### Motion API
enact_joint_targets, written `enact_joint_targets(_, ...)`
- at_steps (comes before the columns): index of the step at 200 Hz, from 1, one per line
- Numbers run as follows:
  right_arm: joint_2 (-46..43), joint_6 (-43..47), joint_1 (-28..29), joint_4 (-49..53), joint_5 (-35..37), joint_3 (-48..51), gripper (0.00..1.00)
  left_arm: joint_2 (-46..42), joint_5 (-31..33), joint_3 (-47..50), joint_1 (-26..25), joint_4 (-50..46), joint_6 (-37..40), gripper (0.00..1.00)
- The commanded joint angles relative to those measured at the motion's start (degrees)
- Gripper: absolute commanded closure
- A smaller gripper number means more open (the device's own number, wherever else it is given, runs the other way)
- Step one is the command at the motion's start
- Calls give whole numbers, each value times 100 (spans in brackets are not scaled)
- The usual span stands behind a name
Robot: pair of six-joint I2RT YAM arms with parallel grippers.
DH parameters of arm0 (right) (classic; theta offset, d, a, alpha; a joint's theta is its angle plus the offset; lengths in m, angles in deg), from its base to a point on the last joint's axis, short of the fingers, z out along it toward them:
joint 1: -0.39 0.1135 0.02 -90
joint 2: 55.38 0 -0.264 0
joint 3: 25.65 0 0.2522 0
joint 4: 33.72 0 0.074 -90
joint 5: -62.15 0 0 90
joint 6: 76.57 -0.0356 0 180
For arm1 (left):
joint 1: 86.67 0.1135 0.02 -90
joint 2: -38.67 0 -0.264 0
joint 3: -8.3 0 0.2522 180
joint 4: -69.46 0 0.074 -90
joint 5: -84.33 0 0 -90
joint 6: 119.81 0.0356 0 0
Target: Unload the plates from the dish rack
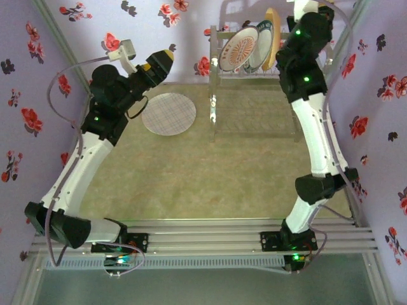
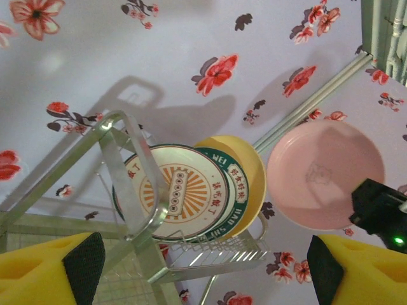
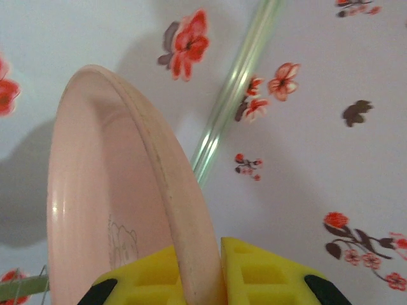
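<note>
Right claw (image 3: 203, 270): clamped tight on the rim of the pink plate (image 3: 108, 190), which is held clear of the dish rack (image 1: 213, 95) at 1 o'clock. Left claw (image 1: 162, 60): spread wide, empty. Step, in my judgement: carry-off. Next: lay it flat on the worktop (image 1: 222, 171), beside the speckled plate (image 1: 168, 114) at 11 o'clock.

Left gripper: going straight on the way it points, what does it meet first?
Probably the dish rack: its near end loop sits ahead of the open left gripper, the orange-patterned plate behind it. Depth is unclear.
</note>
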Motion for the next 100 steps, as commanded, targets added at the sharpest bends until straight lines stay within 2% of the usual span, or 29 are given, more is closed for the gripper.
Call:
enact_joint_targets(1, -660, -602, 49, -235, -83, 239, 100, 172, -304, -331, -132, 240, -93, 14)
enact_joint_targets(56, -1960, -2673, 40, 637, -1687, 1175, 100, 868, -627, -1139, -503, 60, 29, 14)
enact_joint_targets(100, -2327, -4180, 40, 1073, -3136, 1540, 100, 1481, -745, -2046, -813, -283, 362, 14)
